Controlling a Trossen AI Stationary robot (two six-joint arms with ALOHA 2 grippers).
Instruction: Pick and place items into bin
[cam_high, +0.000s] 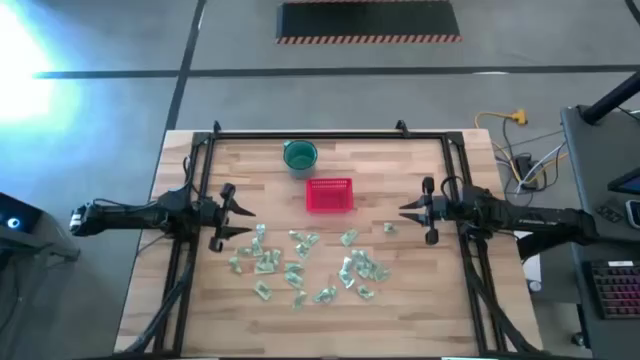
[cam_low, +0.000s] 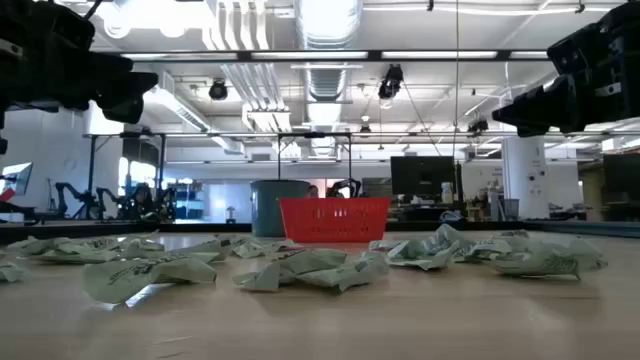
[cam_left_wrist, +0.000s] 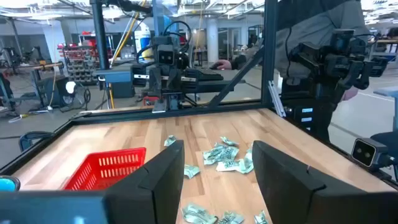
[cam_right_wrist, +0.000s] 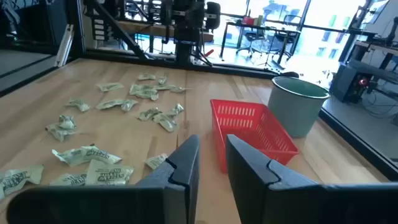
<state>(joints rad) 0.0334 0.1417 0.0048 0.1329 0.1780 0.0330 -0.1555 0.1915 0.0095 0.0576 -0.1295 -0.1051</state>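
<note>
Several small pale green-and-white crinkled items (cam_high: 300, 262) lie scattered on the wooden table's near middle, also seen in the low view (cam_low: 310, 268). The red mesh bin (cam_high: 329, 195) stands just beyond them, and nothing shows inside it in the right wrist view (cam_right_wrist: 249, 127). My left gripper (cam_high: 247, 221) hovers open at the left, level, its fingers pointing toward the items (cam_left_wrist: 227, 155), holding nothing. My right gripper (cam_high: 403, 211) hovers at the right, pointing left toward the bin. A narrow gap shows between its fingers (cam_right_wrist: 212, 146), with nothing in it.
A round dark green cup (cam_high: 299, 155) stands upright just beyond the bin, toward the far left. Black frame rails (cam_high: 330, 135) run along the table's far, left and right sides. Bare wood lies between each gripper and the pile of items.
</note>
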